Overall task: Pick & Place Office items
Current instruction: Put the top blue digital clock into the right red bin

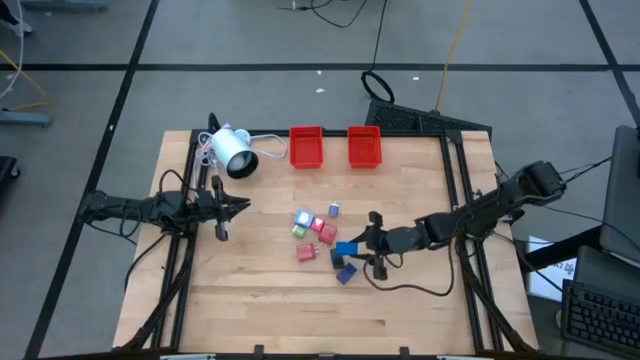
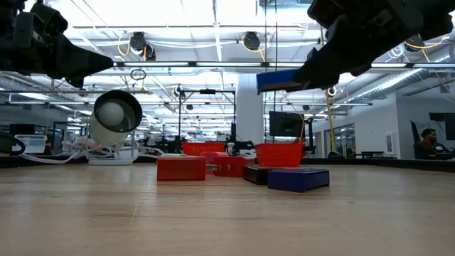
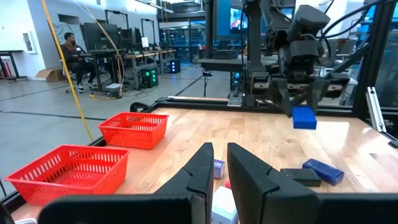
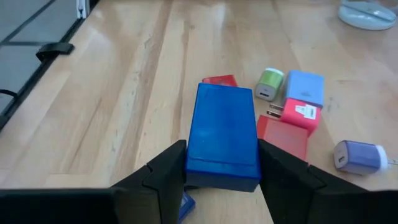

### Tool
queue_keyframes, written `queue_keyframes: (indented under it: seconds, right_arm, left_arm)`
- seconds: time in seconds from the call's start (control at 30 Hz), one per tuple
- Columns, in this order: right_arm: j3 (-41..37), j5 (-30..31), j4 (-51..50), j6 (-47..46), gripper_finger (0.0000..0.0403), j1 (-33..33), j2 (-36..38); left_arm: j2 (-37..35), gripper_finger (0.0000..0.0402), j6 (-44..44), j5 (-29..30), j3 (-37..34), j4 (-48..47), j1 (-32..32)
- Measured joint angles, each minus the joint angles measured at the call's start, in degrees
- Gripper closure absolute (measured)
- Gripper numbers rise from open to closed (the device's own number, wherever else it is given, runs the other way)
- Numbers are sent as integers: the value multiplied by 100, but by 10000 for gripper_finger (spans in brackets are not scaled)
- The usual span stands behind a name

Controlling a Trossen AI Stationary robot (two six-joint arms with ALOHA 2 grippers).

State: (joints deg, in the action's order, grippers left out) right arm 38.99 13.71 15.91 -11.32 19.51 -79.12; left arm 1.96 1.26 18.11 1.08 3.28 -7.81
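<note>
**Blue block up in the right gripper, left arm parked by the lamp**

Now, look at your right gripper (image 4: 221, 163): its two fingers are part-way apart and clamped on the sides of a bright blue block (image 4: 222, 134), and the low view shows that block (image 2: 284, 80) hanging clear above the tabletop. From overhead you see it (image 1: 347, 248) sitting at the tip of the right arm, just to the right of the loose cluster of pieces in the middle of the table (image 1: 260, 310).

Under and beside the lifted block, your other pieces lie on the wood: a dark blue block (image 1: 345, 273) and a black block (image 1: 338, 259) close below the gripper, a red block (image 1: 306, 253) to their left, then a small green piece (image 4: 268, 84), a pale blue piece (image 4: 305, 87) and a red one with a white label (image 4: 298, 113) touching each other, and a little lilac plug (image 4: 357, 157) set slightly apart.

Your left gripper (image 1: 238, 205) is nearly closed with nothing in it, resting over the table's left side, near the white lamp (image 1: 233, 151). The two red baskets (image 1: 306, 146) stand side by side at the far edge, well apart from the pile.
</note>
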Motion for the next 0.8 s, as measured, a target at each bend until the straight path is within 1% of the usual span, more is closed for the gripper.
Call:
queue_keyframes:
  seconds: [0.33, 0.5, 0.8]
  right_arm:
    - [-388, 20, 20, -65, 232, -2, 663]
    - [-560, 299, 10, -152, 232, -2, 883]
    - [-622, 326, 12, -196, 232, -2, 1036]
  left_arm:
    - [0, 355, 0, 0, 0, -2, 0]
    - [1, 355, 0, 0, 0, -4, 0]
    - [0, 355, 0, 0, 0, 0, 0]
